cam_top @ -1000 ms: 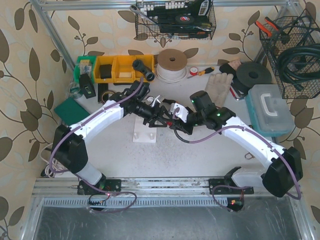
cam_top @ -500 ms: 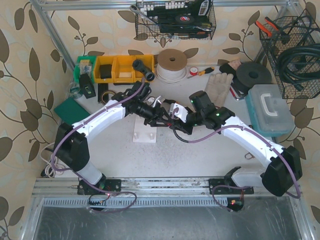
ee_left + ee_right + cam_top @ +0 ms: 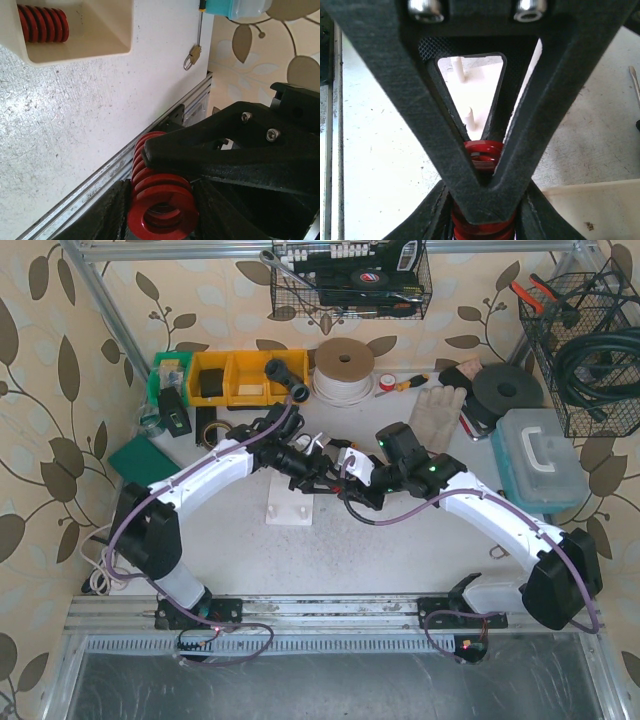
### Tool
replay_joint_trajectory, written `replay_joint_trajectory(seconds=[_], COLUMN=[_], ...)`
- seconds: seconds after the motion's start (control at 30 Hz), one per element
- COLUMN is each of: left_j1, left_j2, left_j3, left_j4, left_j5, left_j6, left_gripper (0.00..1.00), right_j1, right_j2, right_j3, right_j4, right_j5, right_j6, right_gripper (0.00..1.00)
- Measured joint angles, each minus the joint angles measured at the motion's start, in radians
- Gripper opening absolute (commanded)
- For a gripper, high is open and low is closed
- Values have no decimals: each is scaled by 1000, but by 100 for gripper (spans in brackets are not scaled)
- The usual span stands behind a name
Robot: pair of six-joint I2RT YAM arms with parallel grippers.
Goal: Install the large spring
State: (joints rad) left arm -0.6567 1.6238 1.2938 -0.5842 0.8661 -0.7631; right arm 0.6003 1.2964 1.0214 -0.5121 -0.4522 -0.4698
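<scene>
Large spring (image 3: 159, 212) (red) is held up off the tabletop (image 3: 75, 125), between both hands: left hand (image 3: 162, 200) is still closing on it, and right hand (image 3: 485, 217) is closed on it. Step is judged as a handover/regrip, nothing seated yet imo. Next, one hand prob has to be released, then the spring lined up w/ a peg on the white base (image 3: 293, 508) & pushed straight down.
</scene>
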Motion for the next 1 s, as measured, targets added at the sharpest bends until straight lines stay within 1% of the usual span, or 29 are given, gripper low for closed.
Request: replay_joint_trajectory(seconds=[0.07,0.13,0.23,0.27,0.33,0.4,0.43,0.47,0.5,0.53,0.57,0.6,0.8,0.9,1.0], left_j1=[0,0,0,0,0,0,0,0,0,0,0,1,35,68,86], left_j2=[3,7,7,7,7,7,7,7,7,7,7,7,-10,-23,-27], left_j3=[0,2,3,4,5,6,9,16,23,33,46,60,148,208,285], left_j4=[2,2,2,2,2,0,-2,-7,-15,-26,-43,-60,-186,-296,-407], left_j5=[0,0,-2,-3,-4,-8,-11,-18,-27,-35,-47,-59,-153,-249,-372], left_j6=[0,0,1,0,0,1,3,5,8,12,18,27,90,143,197], left_gripper=[34,27,5,0,0,0,0,0,0,0,0,0,0,0,0], right_j1=[0,0,0,0,0,0,0,0,1,2,2,2,-5,-29,-91], right_j2=[0,0,0,0,0,0,0,0,-1,-3,-6,-13,-131,-180,-208], right_j3=[0,0,0,0,0,0,0,0,0,0,0,-2,-60,-76,-76], right_j4=[0,-1,-1,0,1,3,6,11,21,31,40,51,132,147,144], right_j5=[0,3,7,8,8,11,13,16,21,27,35,44,148,284,396], right_j6=[0,0,0,0,1,6,13,20,27,33,38,50,118,233,364], right_gripper=[0,0,0,5,22,60,70,73,82,96,99,100,100,100,98])
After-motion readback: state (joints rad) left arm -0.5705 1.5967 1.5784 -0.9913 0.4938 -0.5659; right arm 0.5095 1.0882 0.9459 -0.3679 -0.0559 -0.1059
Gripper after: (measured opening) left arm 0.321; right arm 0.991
